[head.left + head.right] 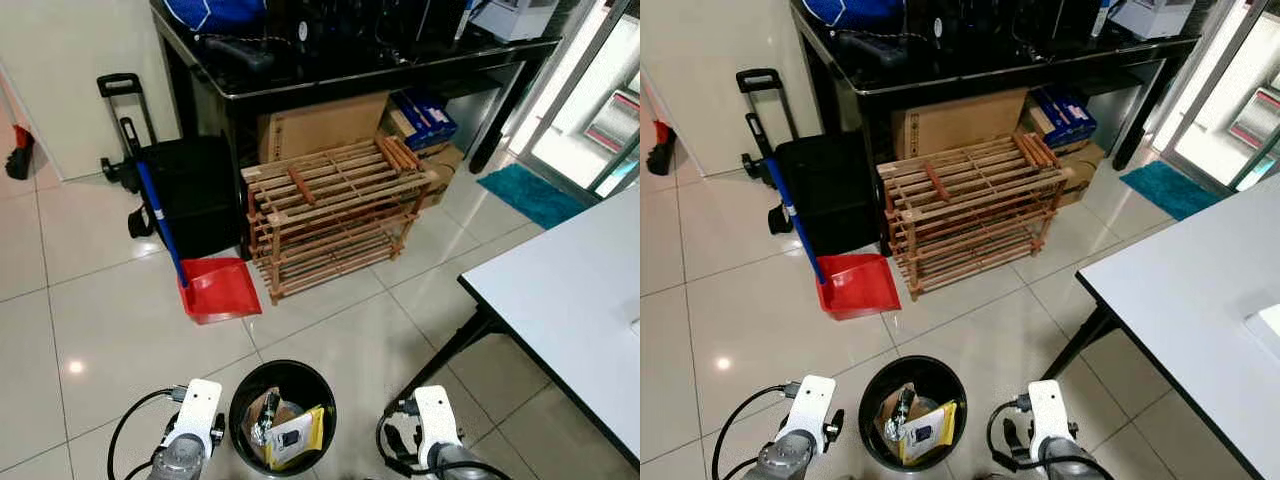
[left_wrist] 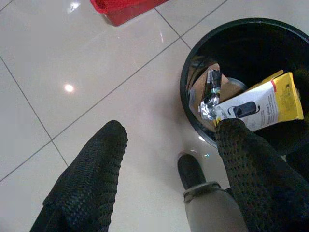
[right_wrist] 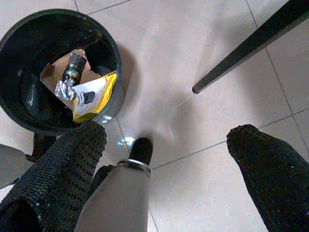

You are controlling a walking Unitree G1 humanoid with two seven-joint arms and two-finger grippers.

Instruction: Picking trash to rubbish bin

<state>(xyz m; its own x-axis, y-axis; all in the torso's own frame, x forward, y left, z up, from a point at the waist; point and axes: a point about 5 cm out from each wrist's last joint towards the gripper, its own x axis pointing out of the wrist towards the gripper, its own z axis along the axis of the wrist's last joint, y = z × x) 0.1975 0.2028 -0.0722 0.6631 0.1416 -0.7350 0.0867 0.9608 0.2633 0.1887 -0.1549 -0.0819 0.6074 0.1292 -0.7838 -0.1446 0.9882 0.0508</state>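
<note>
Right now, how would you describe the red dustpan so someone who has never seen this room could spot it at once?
Start at the black glossy table against the far wall, then drop to the slatted wooden shoe rack on the floor below it. The red plastic dustpan lies on the pale tiles just to the rack's left, beside the black wheeled case. It is the only bright red thing there, with a blue handle.

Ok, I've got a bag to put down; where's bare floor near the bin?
Bare tiles lie between the red dustpan and the bin, and between the bin and the white table's leg. Crowded under the black desk: rack, boxes.
</note>
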